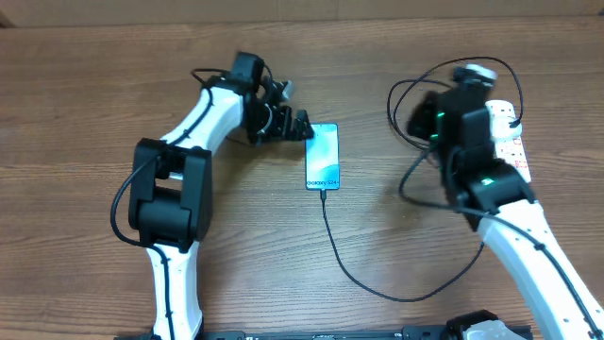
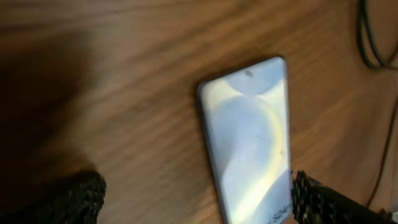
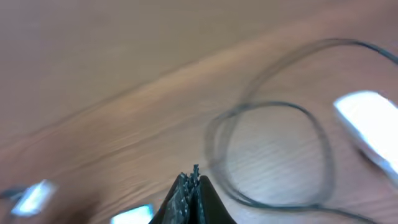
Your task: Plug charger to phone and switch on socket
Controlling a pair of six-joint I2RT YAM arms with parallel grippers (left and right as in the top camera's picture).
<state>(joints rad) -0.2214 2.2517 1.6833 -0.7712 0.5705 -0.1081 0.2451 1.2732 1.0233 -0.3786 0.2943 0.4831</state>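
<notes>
The phone lies flat at mid-table with its light blue screen up. It also shows in the left wrist view. The charger cable has its tip in the phone's near end and curves right toward the right arm. My left gripper is open at the phone's far left corner. In the left wrist view its right finger touches the phone's edge. The white socket with red markings lies partly under the right arm. My right gripper is shut and empty above a cable loop. The plug is by the socket.
More black cable loops on the wood around the right arm. The right wrist view is blurred, with a bright light shape at its right that I cannot identify. The left arm stands at the left of the table.
</notes>
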